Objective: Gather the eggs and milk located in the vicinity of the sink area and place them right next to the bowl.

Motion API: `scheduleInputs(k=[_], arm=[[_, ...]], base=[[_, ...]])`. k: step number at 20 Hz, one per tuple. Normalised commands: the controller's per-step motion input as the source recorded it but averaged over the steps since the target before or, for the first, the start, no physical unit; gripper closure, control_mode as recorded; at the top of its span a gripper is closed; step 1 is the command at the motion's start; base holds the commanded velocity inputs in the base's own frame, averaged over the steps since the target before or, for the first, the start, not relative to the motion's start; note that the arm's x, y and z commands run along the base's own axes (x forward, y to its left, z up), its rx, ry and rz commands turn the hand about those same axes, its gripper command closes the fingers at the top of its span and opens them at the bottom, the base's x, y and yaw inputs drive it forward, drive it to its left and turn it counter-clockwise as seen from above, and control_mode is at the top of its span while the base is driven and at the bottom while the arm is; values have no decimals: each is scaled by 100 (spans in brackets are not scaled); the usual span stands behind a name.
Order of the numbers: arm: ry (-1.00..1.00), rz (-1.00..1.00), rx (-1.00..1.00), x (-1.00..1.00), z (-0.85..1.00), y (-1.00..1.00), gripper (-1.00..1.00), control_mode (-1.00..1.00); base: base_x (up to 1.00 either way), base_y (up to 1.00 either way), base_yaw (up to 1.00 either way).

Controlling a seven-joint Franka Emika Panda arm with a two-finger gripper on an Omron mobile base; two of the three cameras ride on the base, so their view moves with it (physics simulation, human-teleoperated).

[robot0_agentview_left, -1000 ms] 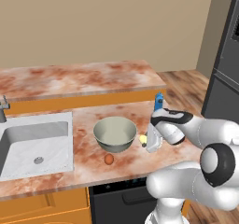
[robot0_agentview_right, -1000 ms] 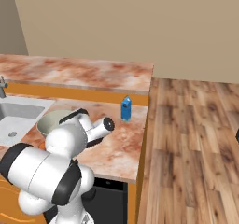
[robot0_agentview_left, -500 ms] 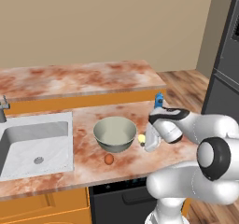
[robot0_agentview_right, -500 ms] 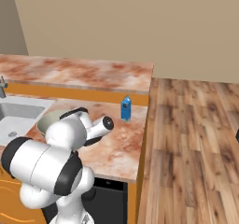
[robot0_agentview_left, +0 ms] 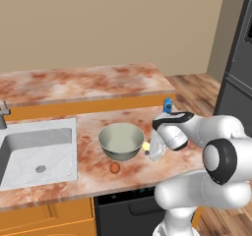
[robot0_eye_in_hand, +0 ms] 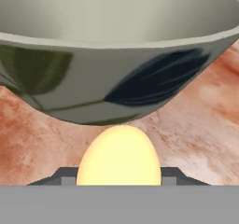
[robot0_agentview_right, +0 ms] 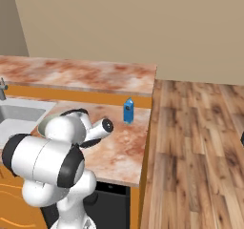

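- Between the jaws, the pale egg (robot0_eye_in_hand: 119,155) is sitting upright, clamped by the gripper (robot0_agentview_left: 147,149) low over the counter (robot0_agentview_left: 98,173).
- Just beyond, the bowl (robot0_eye_in_hand: 116,55) is looming, almost touching.
- Farther right, the milk (robot0_agentview_right: 128,110) is standing apart.

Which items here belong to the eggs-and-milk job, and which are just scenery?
Job items: pale yellow egg in the gripper, reddish-brown egg, milk carton, bowl.
Scenery: sink, faucet, dark appliance, wood floor.
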Motion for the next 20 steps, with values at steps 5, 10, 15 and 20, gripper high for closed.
scheduleInputs(k=[5,10,15,20], arm=[[0,0,0,0,-7,1,-100,-100],[0,1,0,0,0,-8,-100,-100],[0,0,-1,0,5,0,-100,-100],[3,0,0,-11,40,-24,-100,-100]], base=[[0,0,0],[0,0,0],[0,0,0],[0,0,0]])
